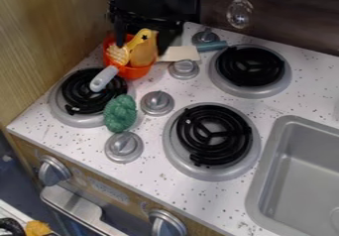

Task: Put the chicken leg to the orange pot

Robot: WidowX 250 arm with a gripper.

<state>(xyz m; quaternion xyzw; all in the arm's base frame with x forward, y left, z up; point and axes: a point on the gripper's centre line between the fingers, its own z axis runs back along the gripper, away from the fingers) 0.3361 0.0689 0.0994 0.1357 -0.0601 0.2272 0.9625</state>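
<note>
Chicken leg (143, 55) stands in the orange pot (136, 73), beside a yellow utensil (120, 54); I see my end effector (143, 37) just above, its fingers spread apart.

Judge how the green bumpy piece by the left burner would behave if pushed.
The green bumpy piece looks like moulded toy food, so it is probably light for its size. Its rounded, oblong body could rock or roll, though the lumps may check that. Its side overlaps the rim of the left burner, so it might catch there or tilt.
</note>
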